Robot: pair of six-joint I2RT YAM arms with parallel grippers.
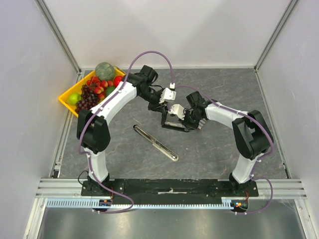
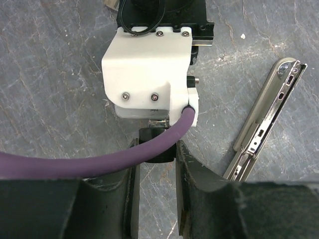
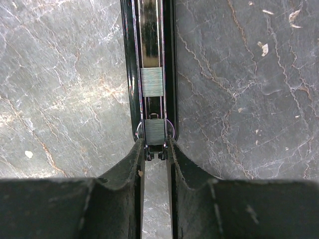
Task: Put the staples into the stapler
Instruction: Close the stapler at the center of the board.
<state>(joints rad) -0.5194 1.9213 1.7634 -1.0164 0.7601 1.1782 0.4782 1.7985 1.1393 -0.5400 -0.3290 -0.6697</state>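
Grey stone-patterned table [image 1: 224, 149] under two arms bent in toward its middle. In the far left corner, a yellow tray [image 1: 65, 97] of fruit, with a melon [image 1: 103, 70] and dark grapes [image 1: 88, 97]. Between the middle and the near edge, slanted and alone, a long chrome stapler piece [image 1: 155, 143].

Just beyond it, near the table's middle, the black stapler [image 3: 149, 30], channel open upward. Right gripper [image 3: 155, 147] clenched on its near end, a finger pressed against each side.

Left gripper [image 2: 157, 147] above the right wrist's white camera mount [image 2: 147, 64], with a purple cable [image 2: 99, 164] across its fingers. Something black at the tips; grasping or not, cannot tell.

Inside the channel, the staples [image 3: 151, 82]: two short grey strips, one just ahead of the right fingertips, one further along.
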